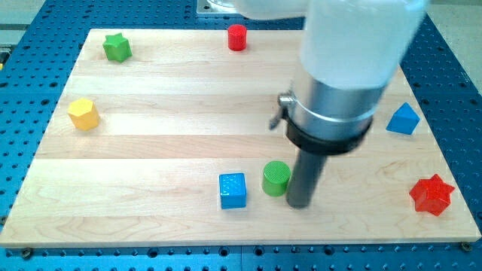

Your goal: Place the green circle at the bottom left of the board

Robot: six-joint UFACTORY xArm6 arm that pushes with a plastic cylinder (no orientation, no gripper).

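The green circle [276, 178] is a short green cylinder standing on the wooden board [151, 150], a little right of the middle and near the view's bottom. My tip [299, 204] is the lower end of the dark rod, just to the right of the green circle and close against it; I cannot tell if they touch. A blue cube [233, 190] sits just left of the green circle, with a small gap between them.
A green star [117, 47] lies at the top left, a red cylinder [237, 37] at the top middle, a yellow hexagon [83, 114] at the left edge, a blue triangular block [404, 119] at the right, a red star [431, 194] at the bottom right.
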